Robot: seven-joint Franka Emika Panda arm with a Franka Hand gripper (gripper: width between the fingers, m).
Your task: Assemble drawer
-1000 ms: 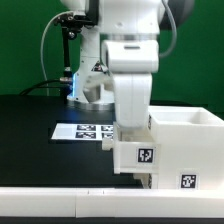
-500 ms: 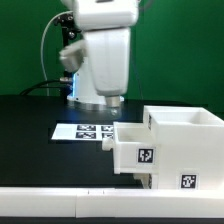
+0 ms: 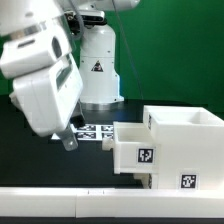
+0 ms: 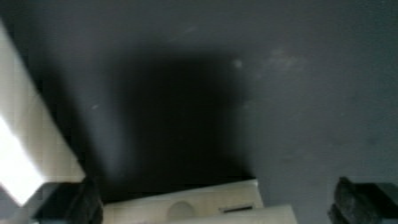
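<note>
The white boxy casing (image 3: pixel 192 135) stands at the exterior view's right with a tag on its front. A small white tray (image 3: pixel 133 150) with a tag sits against its left side, partly pushed in. My gripper (image 3: pixel 69 140) hangs tilted at the exterior view's left, low over the black table and apart from the tray. In the wrist view the gripper (image 4: pixel 214 205) is open, its dark fingers (image 4: pixel 64 204) wide apart. A white plastic part (image 4: pixel 178 208) with a round bump shows between them at the picture's edge; I cannot tell which part it is. A second, shut tray shows below the first in the exterior view.
The marker board (image 3: pixel 97 130) lies on the table behind my gripper, in front of the arm's base (image 3: pixel 98 75). A white rail (image 3: pixel 60 205) runs along the table's front edge. A white strip (image 4: pixel 27 120) shows at one side of the wrist view.
My arm has swung from above the tray to the exterior view's left and tilted over. The tray and casing have not moved.
</note>
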